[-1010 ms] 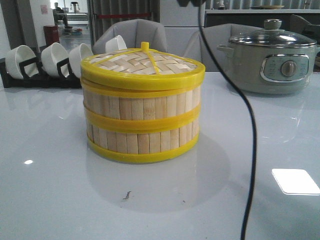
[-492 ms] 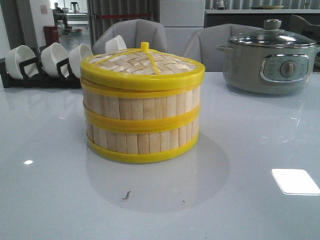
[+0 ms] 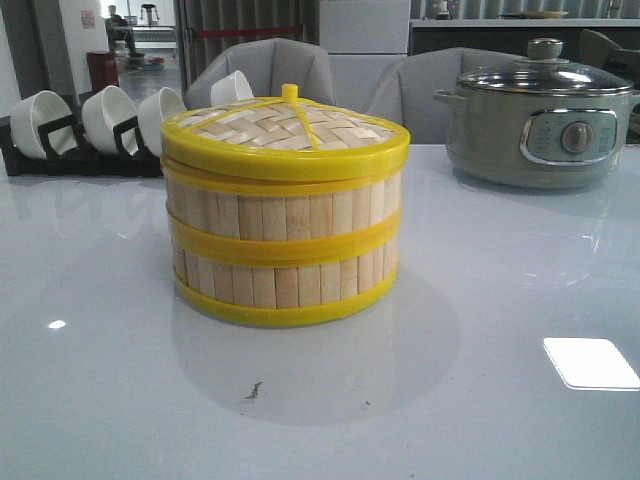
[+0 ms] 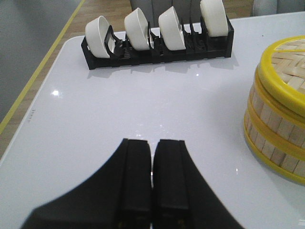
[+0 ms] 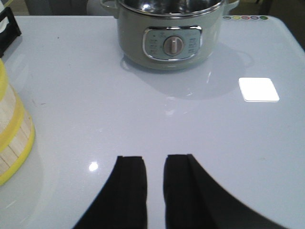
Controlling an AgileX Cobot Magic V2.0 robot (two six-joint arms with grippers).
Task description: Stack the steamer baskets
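The two baskets point(image 3: 285, 235) sit stacked one on the other at the middle of the table point(image 3: 520, 300), the woven lid point(image 3: 285, 135) closing the top one. Behind them to the left a black rack point(image 3: 80, 155) holds white bowls point(image 3: 110, 115); to the right stands the pot point(image 3: 540, 120). My left gripper point(image 4: 152, 157) hangs over bare table near the stack, jaws pressed together on nothing. My right gripper point(image 5: 155, 174) hovers back on the near side, right of the stack and facing the pot, jaws slightly parted, empty.
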